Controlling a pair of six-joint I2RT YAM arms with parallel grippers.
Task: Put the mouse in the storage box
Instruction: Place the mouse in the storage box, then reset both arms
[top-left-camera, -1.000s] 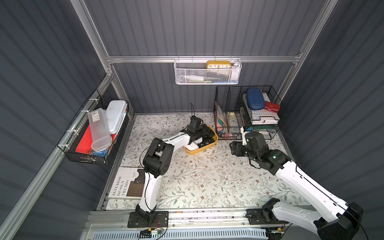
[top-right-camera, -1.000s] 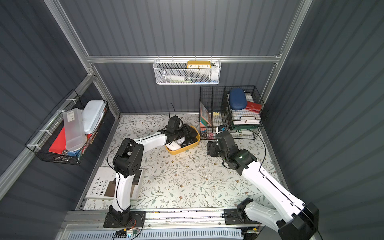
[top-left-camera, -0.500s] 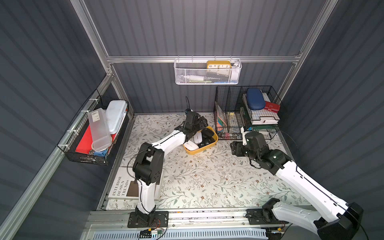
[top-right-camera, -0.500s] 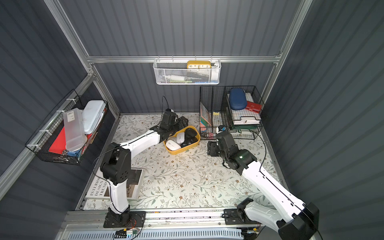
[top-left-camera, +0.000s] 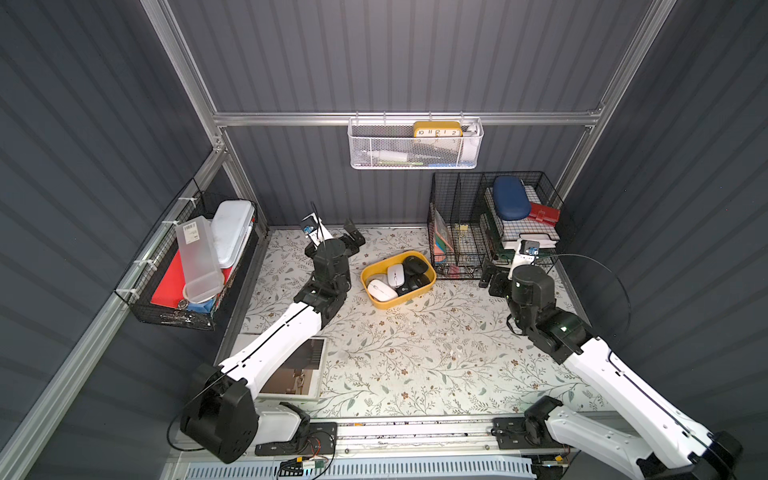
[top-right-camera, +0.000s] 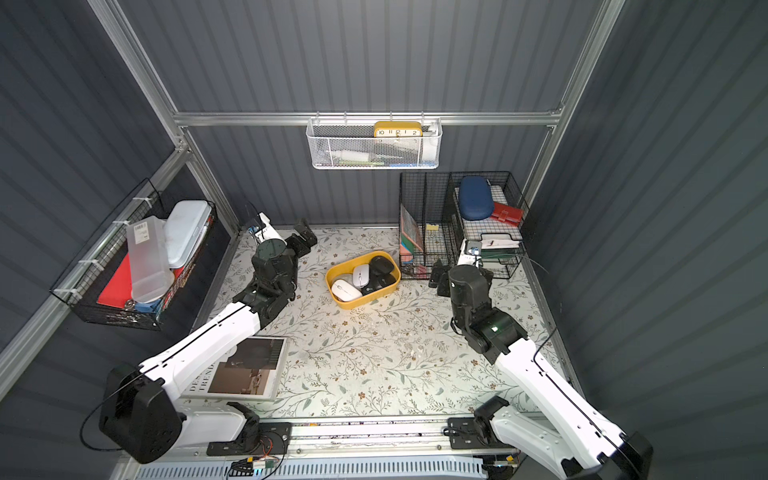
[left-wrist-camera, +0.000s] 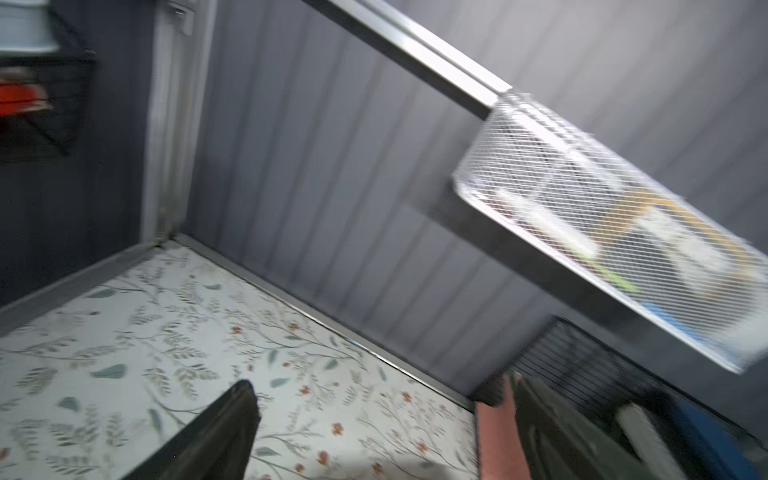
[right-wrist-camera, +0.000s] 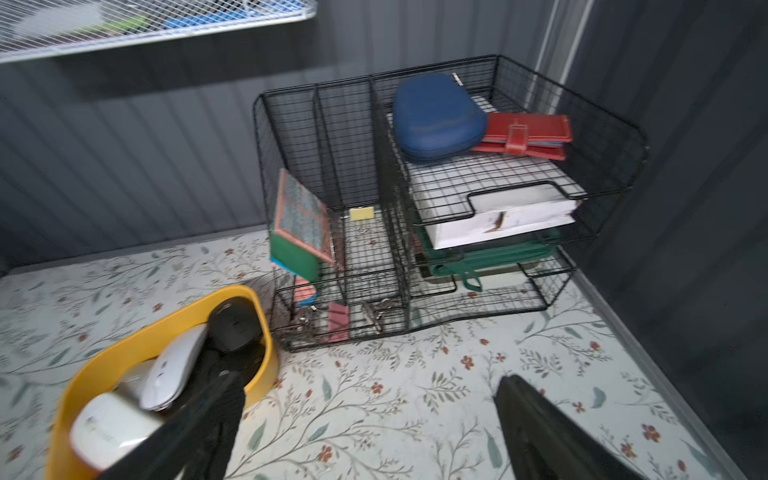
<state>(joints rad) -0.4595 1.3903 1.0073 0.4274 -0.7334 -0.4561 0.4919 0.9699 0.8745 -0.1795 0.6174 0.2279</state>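
White mouse (top-left-camera: 381, 289) lies in the storage box (top-left-camera: 388, 304); left claw (top-left-camera: 353, 237) and right claw (top-left-camera: 491, 279) stand wide, empty.

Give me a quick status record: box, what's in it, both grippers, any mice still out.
box: storage box on mat, beside wire organiser
contents: two white mice, at least two black mice
left gripper: open, empty, apart from box, near back wall
right gripper: open, empty, in front of organiser
mice outside box: none visible in top views
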